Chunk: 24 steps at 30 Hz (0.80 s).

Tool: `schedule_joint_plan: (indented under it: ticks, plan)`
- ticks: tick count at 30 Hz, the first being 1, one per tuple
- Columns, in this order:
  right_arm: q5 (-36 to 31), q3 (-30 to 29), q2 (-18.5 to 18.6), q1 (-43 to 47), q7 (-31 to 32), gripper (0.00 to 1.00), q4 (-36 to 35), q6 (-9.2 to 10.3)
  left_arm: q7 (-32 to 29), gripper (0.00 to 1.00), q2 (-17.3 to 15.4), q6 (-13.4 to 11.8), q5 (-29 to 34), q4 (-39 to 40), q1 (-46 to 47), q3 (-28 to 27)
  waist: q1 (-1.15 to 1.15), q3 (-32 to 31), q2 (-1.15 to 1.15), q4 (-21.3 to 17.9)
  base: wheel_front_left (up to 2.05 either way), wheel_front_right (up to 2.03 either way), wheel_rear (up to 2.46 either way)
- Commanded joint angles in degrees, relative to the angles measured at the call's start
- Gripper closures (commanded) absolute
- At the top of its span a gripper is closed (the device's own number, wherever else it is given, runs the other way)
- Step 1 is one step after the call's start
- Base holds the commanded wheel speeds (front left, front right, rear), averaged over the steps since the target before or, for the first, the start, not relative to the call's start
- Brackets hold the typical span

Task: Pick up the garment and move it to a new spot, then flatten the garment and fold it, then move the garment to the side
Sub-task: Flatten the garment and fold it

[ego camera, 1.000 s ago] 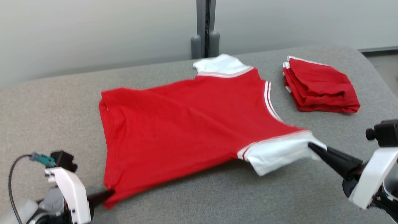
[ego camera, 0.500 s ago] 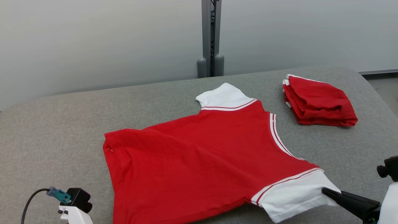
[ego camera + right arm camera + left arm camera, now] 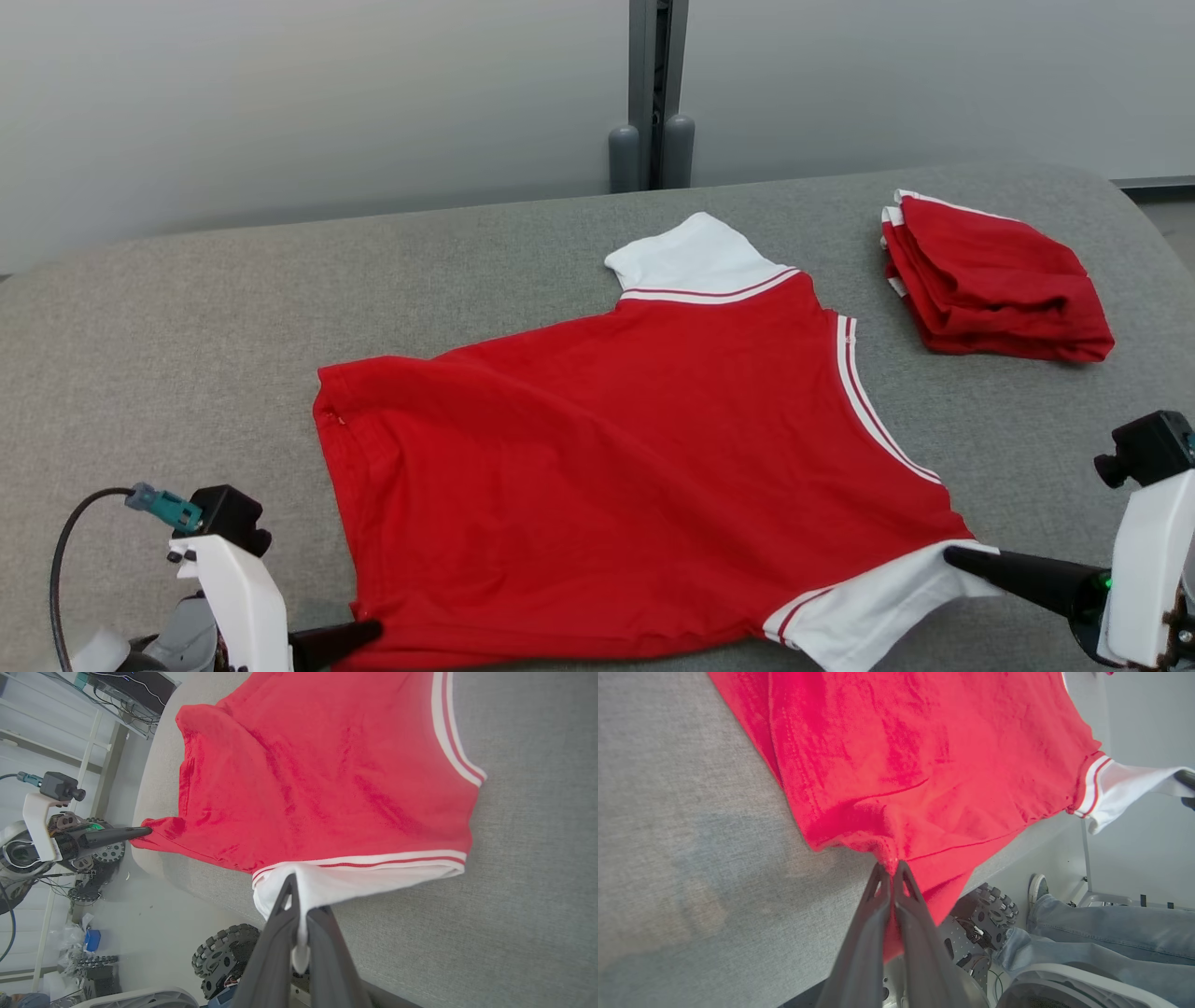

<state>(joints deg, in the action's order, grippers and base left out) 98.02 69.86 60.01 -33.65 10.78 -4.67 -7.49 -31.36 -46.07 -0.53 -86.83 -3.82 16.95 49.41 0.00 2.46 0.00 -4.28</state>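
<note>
- Left fingers pinched tight on the red garment's hem corner.
- Right fingers clamped on its white sleeve.
- Garment lies spread across the grey bench, a folded red pile nearby.

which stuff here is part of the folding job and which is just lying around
Job: red shirt; left gripper, shut on its hem corner; right gripper, shut on its white sleeve.
Lying about: folded red garment; person's leg.

The garment lies spread on the table, a folded pile behind it rightward.
</note>
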Motion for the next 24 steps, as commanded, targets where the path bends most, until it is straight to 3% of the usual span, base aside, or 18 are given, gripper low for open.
schedule_joint_plan:
  ticks: [1, 15, 24]
  plan:
    - [1.05, 0.04, -0.03, -1.23, 1.37, 1.00, 1.15, -0.02, -0.61, 1.00, 0.44, 0.19, -0.42, -0.82, 1.26, -0.19, 0.00, 1.39, 0.00, 0.68, 0.00, 0.00, 0.00]
    - [10.73, 1.67, -6.19, -14.92, 16.01, 1.00, 19.86, -0.02, -9.51, 1.00, 5.02, -1.55, -4.16, -10.34, 13.47, -2.29, 0.00, 7.64, 0.00, 2.87, 0.00, 0.00, 0.00]
    - [10.95, 2.22, -11.89, -20.71, 17.74, 1.00, 27.21, -0.02, -11.27, 1.00, 6.89, -0.56, -3.88, -14.32, 16.79, -2.30, 0.00, 9.81, 0.00, 3.03, 0.00, 0.00, 0.00]
